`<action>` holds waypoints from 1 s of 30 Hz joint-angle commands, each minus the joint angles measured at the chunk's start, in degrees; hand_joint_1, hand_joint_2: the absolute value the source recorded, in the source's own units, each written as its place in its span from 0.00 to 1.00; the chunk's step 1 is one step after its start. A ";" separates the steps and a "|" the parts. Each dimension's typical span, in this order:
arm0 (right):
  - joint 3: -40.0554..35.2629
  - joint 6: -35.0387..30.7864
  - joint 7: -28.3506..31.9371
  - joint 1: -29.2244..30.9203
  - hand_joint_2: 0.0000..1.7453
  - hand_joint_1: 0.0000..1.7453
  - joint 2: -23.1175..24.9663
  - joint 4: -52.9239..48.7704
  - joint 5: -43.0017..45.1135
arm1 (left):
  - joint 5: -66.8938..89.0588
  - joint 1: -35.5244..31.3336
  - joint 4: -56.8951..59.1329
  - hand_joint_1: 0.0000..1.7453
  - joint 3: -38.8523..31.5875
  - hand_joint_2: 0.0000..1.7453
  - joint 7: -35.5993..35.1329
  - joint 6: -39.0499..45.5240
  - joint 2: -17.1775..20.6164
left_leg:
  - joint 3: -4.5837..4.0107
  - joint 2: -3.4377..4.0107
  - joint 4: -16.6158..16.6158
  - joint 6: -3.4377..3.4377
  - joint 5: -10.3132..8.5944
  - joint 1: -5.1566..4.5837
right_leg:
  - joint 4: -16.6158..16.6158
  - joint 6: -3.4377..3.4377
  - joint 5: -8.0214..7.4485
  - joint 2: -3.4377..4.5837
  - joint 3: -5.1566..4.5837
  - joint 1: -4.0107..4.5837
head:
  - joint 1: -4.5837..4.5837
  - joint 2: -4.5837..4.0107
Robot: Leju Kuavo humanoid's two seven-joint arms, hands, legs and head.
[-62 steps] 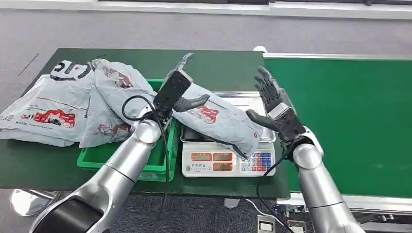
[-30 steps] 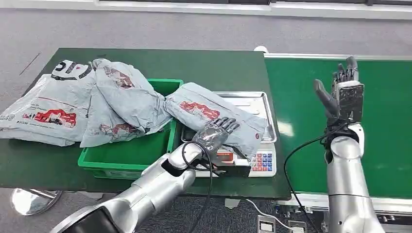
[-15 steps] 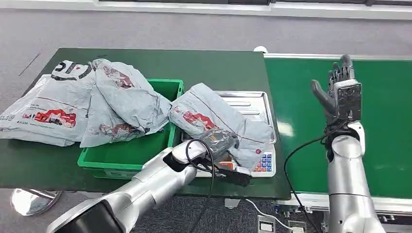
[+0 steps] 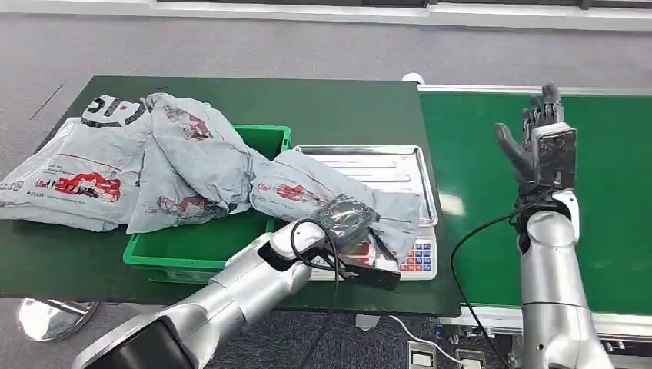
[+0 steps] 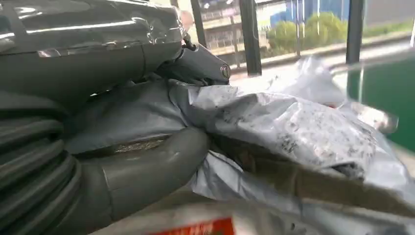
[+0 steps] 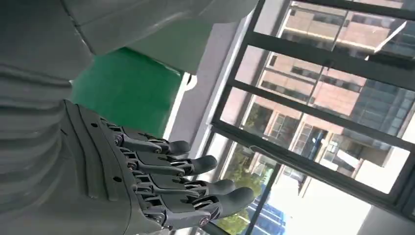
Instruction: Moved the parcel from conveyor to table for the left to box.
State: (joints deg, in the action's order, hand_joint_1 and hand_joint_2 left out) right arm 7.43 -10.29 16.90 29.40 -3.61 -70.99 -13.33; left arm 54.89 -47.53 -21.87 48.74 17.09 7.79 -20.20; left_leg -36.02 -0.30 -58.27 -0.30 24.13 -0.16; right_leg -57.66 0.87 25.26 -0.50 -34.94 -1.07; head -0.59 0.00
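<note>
Grey crumpled plastic mailer parcel w/ red print (image 4: 323, 196) lies across two supports: one end over the rim of the green rectangular plastic bin (image 4: 196, 257), the other end on the steel weighing tray of the white electronic scale w/ keypad (image 4: 415, 257). Scale sits on the dark green table (image 4: 338, 108), touching the bin's side.

Left hand (image 4: 347, 219): fingers curled into the parcel's near edge, gripping the film. Left wrist view confirms: thick grey thumb (image 5: 147, 169) presses under the parcel (image 5: 288, 132), film bunched against the hand.

Right hand (image 4: 542, 142): raised upright over the green conveyor belt (image 4: 607, 192), fingers extended and apart, holding nothing. Right wrist view: the fingers (image 6: 195, 178) are straight, nothing between them.

Bin contents: the visible floor section is bare green; far-left portion is covered by a second grey mailer bag (image 4: 196, 157) draped over the rim into the bin. Whether more lies under it: cannot tell.

Third grey mailer bag w/ black and red print (image 4: 73, 173) lies flat on the table left of the bin, partly under the second bag.
</note>
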 commanded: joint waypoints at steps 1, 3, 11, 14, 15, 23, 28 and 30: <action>-0.16 -0.21 -0.08 -1.23 1.00 0.00 -0.91 0.24 0.61 | -1.24 -3.30 -1.94 1.00 -3.00 1.00 0.12 1.81 1.44 | 0.14 0.09 0.01 -0.04 0.07 0.08 | 0.08 -0.09 0.01 0.10 0.16 0.09 | 0.00 0.00; 0.25 -0.52 -0.39 -2.04 1.00 0.00 -0.33 -1.07 0.53 | -1.73 -2.58 -4.64 1.00 -4.36 1.00 -0.95 6.50 1.91 | 0.18 0.15 0.06 -0.05 0.07 0.05 | 0.11 -0.08 -0.01 0.16 0.18 0.06 | 0.00 0.00; 1.16 -0.78 -1.83 -5.80 1.00 0.00 2.33 -5.92 -1.79 | 2.14 -1.41 -24.45 1.00 -7.42 1.00 -10.59 8.59 5.66 | 0.05 0.16 0.01 -0.05 0.08 0.05 | 0.03 -0.07 0.01 0.16 0.03 0.06 | 0.00 0.00; 0.99 -0.64 -1.99 -4.58 1.00 0.00 2.46 -3.82 -2.41 | 7.70 -2.41 -26.42 1.00 -8.18 1.00 -13.79 14.42 5.36 | 0.02 0.12 0.01 -0.03 0.04 0.02 | 0.01 -0.04 0.00 0.13 0.00 0.02 | 0.00 0.00; 0.75 -0.80 -1.80 -4.36 1.00 0.00 2.24 -3.02 -2.59 | 9.99 -2.52 -27.10 1.00 -8.70 1.00 -15.06 15.20 5.45 | 0.07 0.18 0.01 -0.04 0.07 0.06 | 0.04 -0.07 -0.01 0.19 0.06 0.07 | 0.00 0.00; 0.39 -2.05 -0.81 -1.32 1.00 0.00 0.83 1.68 -1.60 | 24.36 -4.12 -21.78 1.00 -11.09 1.00 -24.16 21.63 5.34 | 0.15 0.30 0.01 -0.05 0.09 0.07 | 0.06 -0.08 -0.04 0.31 0.12 0.08 | 0.00 0.00; -0.26 -2.72 -0.32 -2.24 1.00 0.00 -0.45 1.98 -0.92 | 35.11 -6.42 -15.38 1.00 -12.40 1.00 -34.69 21.89 6.32 | 0.19 0.18 0.08 -0.03 0.00 0.07 | 0.12 -0.07 -0.05 0.18 0.18 0.08 | 0.00 0.00; -0.64 -2.73 -0.12 -2.41 1.00 0.00 -0.44 2.44 -0.79 | 35.11 -7.63 -13.47 1.00 -7.36 1.00 -42.32 19.95 9.48 | 0.16 0.17 0.04 -0.05 0.00 0.07 | 0.08 -0.06 -0.03 0.17 0.15 0.07 | 0.00 0.00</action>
State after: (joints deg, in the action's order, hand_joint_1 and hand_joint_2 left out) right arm 7.43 -12.90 16.52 24.66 -3.19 -74.05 -14.62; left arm 88.70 -50.26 -43.76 38.07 -14.89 29.55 -15.50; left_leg -36.04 -0.31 -58.27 -0.31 24.05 -0.16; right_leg -57.67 0.88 25.23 -0.52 -34.94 -1.06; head -0.59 0.00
